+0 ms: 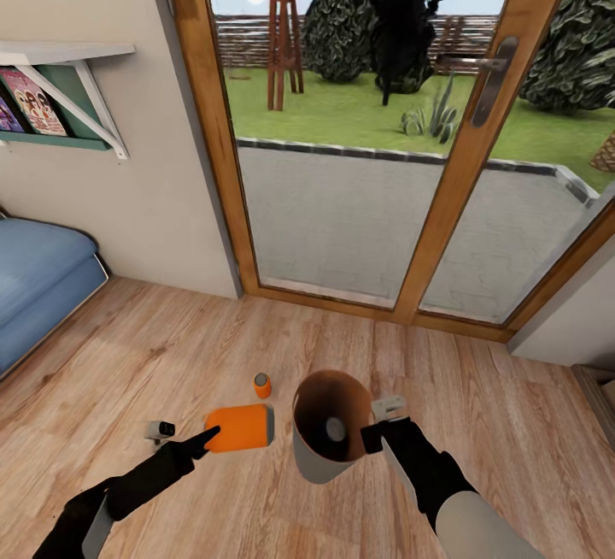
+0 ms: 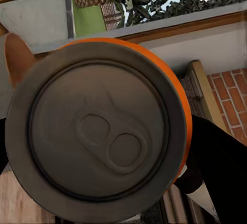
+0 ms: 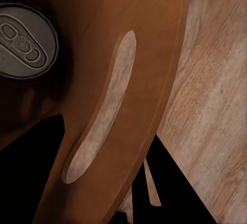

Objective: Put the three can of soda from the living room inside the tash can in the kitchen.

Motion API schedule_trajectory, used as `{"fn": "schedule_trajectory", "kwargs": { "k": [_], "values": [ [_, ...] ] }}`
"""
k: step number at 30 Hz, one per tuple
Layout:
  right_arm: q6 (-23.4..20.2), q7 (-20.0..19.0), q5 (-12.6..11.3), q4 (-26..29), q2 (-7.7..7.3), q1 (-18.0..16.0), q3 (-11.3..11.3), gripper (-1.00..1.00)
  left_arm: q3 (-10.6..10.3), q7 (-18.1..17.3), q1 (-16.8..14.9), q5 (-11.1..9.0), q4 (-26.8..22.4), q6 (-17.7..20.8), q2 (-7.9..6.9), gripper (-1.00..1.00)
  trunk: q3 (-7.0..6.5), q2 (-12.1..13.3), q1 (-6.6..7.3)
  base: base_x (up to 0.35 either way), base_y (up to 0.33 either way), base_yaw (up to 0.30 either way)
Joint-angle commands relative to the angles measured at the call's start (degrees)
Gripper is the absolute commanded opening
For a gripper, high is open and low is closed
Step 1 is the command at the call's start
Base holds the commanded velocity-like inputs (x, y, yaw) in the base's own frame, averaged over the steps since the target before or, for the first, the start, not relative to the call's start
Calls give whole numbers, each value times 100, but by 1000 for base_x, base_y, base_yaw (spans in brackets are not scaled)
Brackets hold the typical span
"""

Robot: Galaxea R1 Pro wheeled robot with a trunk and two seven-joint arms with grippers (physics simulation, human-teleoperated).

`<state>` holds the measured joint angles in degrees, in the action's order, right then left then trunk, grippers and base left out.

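Wood flooring before the glass doors point(image 1: 367, 114) carries our work. Our right gripper point(image 1: 376, 426) clamps the bin point(image 1: 320, 456) rim, one can point(image 1: 336, 430) inside. Left gripper point(image 1: 224, 428) clamps a light, slippery orange can point(image 1: 243, 426) sideways; another point(image 1: 262, 385) stands beyond.

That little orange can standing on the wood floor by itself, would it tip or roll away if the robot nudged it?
Probably both. The small orange can stands upright on the smooth wooden floor, so a sideways nudge could tip it. Being round, it would likely then roll. It looks stiff: the similar can in the left gripper shows no dents.
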<state>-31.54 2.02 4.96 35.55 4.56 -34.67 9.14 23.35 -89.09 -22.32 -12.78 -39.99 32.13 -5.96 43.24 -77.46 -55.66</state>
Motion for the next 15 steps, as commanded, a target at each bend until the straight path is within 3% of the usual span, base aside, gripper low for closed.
{"fn": "schedule_trajectory", "kwargs": {
  "k": [1, 2, 5, 15],
  "values": [
    [11, -52, -30, -4, 1, -3, 0, -100, -1, 5, 0, -1, 0, -5, 31, -100, -1, 0, 0, 0, 0, 0],
    [22, -53, -30, -32, 3, -4, 0, -100, -7, 5, 0, 2, -3, -5, 120, -100, -1, 0, 0, 0, 0, 0],
    [173, -52, -30, -93, 7, -4, 0, -100, -12, 5, 0, 1, -6, -3, 197, -100, -1, 0, 0, 0, 0, 0],
    [458, -49, -30, -498, 37, -147, 0, -100, -15, 5, 0, 1, -8, 4, 259, -100, -1, 0, 0, 0, 0, 0]
  ]
}}
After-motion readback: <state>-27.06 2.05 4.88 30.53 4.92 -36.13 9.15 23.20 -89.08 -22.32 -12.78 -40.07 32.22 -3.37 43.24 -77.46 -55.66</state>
